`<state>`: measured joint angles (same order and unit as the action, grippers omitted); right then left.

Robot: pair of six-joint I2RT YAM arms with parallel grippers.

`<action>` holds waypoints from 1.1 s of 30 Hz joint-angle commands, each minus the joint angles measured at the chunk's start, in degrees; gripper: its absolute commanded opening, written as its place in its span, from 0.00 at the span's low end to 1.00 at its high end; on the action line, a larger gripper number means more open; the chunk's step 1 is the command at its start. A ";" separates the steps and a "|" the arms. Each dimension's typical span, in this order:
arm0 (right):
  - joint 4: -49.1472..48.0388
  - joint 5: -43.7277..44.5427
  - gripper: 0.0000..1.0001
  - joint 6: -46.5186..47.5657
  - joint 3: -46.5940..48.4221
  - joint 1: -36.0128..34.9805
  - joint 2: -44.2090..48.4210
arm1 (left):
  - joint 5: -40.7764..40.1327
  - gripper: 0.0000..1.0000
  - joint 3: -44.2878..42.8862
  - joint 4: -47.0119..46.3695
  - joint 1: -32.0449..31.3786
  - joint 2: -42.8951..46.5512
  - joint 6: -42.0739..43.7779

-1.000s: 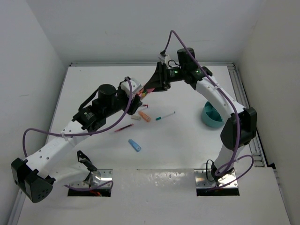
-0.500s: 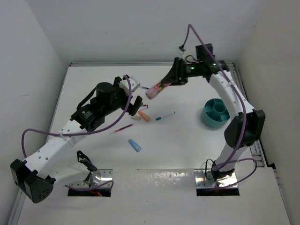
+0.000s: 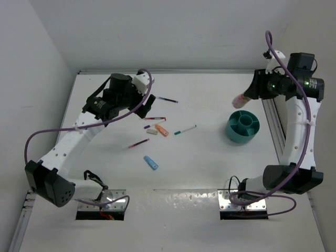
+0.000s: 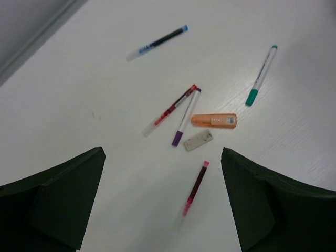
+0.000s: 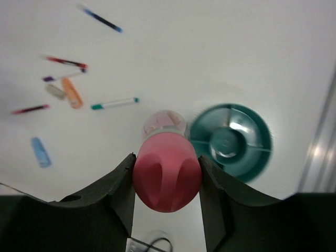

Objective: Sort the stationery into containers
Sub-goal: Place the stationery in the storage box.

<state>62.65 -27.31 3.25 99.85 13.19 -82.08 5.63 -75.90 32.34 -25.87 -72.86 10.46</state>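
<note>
My right gripper [image 5: 167, 157] is closed around a fat pink plastic marker [image 3: 239, 100], one finger pressing each side of its barrel. The marker points down and to the left, near the far left rim of the round teal plastic organiser cup [image 3: 234, 135]. The cup stands at the right side of the white table [image 3: 210, 157], and its inner dividers are visible.

My left gripper [image 4: 161, 157] hangs over the far left part of the table with its fingers spread wide and nothing between them. A cluster lies below it:
- a thin red pen [image 4: 170, 110] beside a white pen with a purple cap [image 4: 185, 118]
- a short orange stick [image 4: 213, 119]
- a small beige eraser [image 4: 198, 140]
- a dark red pen [image 4: 195, 187]

A teal-capped pen [image 4: 261, 75] lies to the right of the cluster, and a thin blue pen [image 4: 157, 42] lies farther away. A short blue stick [image 3: 151, 163] lies alone, nearer.
</note>
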 commanded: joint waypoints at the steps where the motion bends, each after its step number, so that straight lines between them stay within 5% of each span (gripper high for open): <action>1: 4.05 8.32 0.00 10.45 0.08 3.06 -1.49 | 2.72 1.00 -2.50 4.49 1.78 -2.02 -1.40; 10: -1.03 14.65 0.00 13.89 -8.09 3.60 -3.08 | 2.81 1.00 0.49 2.55 2.58 -2.64 -3.60; 33: -5.44 14.92 0.00 12.66 -9.24 1.66 -9.50 | -0.71 1.00 8.57 -0.43 3.63 1.14 -5.18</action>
<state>58.43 -12.12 15.68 91.18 15.53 -91.94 6.02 -68.05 33.87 -23.29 -73.80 6.31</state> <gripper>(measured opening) 0.451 0.998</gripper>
